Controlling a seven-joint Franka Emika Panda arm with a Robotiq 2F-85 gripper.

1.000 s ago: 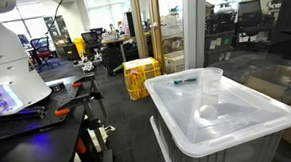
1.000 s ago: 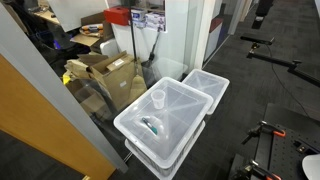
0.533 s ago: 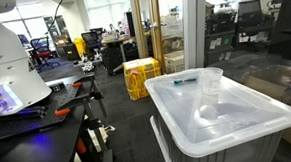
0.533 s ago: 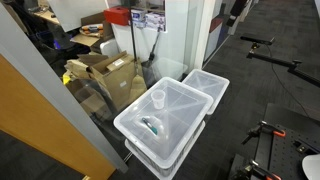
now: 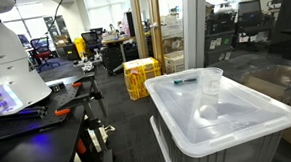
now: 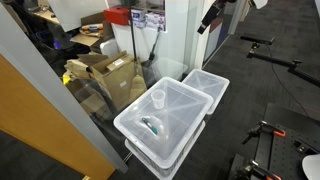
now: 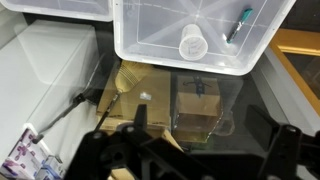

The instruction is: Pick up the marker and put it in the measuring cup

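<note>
Robotics lab within open-plan office indicated. Cluttered workbench (image 5: pixel 38 122), yellow crates (image 5: pixel 140 76) and office chairs (image 5: pixel 41 46) seen well away from gripper (image 7: pixel 190 160). Glass partition (image 5: pixel 244 46) and cardboard boxes (image 7: pixel 197 105) spotted beneath gripper; dark carpet (image 6: pixel 270 90) laid throughout.

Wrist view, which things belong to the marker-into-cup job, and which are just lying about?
For the job: marker; measuring cup, both on the storage bin lid.

Lying about: cardboard box on the floor below; yellow crate in an exterior view.
</note>
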